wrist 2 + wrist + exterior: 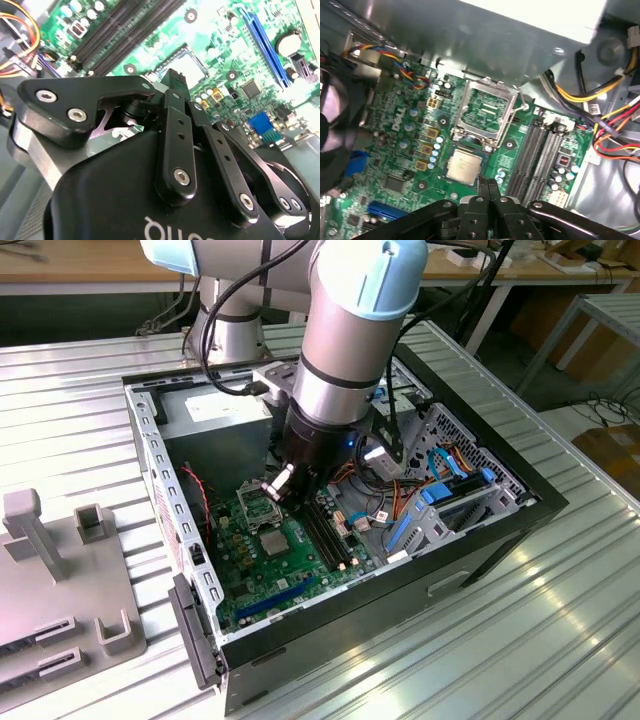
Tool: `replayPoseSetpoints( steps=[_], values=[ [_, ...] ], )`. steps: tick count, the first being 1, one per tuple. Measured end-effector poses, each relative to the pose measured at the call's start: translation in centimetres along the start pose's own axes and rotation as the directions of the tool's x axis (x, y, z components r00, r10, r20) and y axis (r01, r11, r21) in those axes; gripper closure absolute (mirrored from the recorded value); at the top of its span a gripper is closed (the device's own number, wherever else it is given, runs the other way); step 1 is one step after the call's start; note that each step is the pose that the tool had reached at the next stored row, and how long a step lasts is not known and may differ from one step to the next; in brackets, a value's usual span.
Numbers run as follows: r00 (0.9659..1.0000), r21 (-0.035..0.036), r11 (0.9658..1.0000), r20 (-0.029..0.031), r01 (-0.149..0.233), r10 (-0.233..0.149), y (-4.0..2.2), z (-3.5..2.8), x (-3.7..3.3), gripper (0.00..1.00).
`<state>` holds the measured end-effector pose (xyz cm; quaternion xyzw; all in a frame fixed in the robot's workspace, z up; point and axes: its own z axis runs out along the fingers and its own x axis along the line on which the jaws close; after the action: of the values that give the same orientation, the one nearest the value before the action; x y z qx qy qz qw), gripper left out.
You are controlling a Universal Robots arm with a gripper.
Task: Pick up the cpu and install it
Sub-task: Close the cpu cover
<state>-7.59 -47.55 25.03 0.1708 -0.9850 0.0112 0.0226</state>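
The cpu (464,165) is a small silvery square lying flat in its socket on the green motherboard (395,150). In the exterior view the cpu (272,542) sits near the board's middle. The socket's metal hold-down frame (486,111) stands hinged open just beyond it. My gripper (488,186) hovers at the chip's edge, its two black fingers pressed together with nothing between them. In the second wrist view the gripper (174,80) covers part of the pale cpu (194,66).
The board lies inside an open black computer case (500,530). Dark memory slots (536,155) run beside the socket. Coloured cables (612,132) and a grey power supply (495,35) crowd one side. A grey fixture (60,580) stands at the exterior view's left.
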Motion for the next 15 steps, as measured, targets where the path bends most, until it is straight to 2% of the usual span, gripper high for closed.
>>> replayPoseSetpoints(
  steps=[6, 8, 10, 12, 14, 15],
  values=[
    [0.9997, 0.001, 0.9997, 0.0001, 0.024, -0.024, 0.07, -0.03, -0.74, 0.89],
    [0.9975, 0.0029, 0.9975, 0.0008, 0.07, -0.07, 0.04, -0.04, -0.84, 0.89],
    [0.9934, 0.005, 0.9934, 0.0014, 0.114, -0.114, 0.03, -0.02, -0.87, 0.89],
    [0.9878, 0.0071, 0.9878, 0.0016, 0.156, -0.156, 0.03, -0.02, -0.88, 0.89],
    [0.9814, 0.009, 0.9814, 0.0018, 0.192, -0.192, 0.03, -0.01, -0.87, 0.89],
    [0.9771, 0.0101, 0.9771, 0.0019, 0.213, -0.213, 0.03, 0.0, -0.87, 0.89]
  ],
)
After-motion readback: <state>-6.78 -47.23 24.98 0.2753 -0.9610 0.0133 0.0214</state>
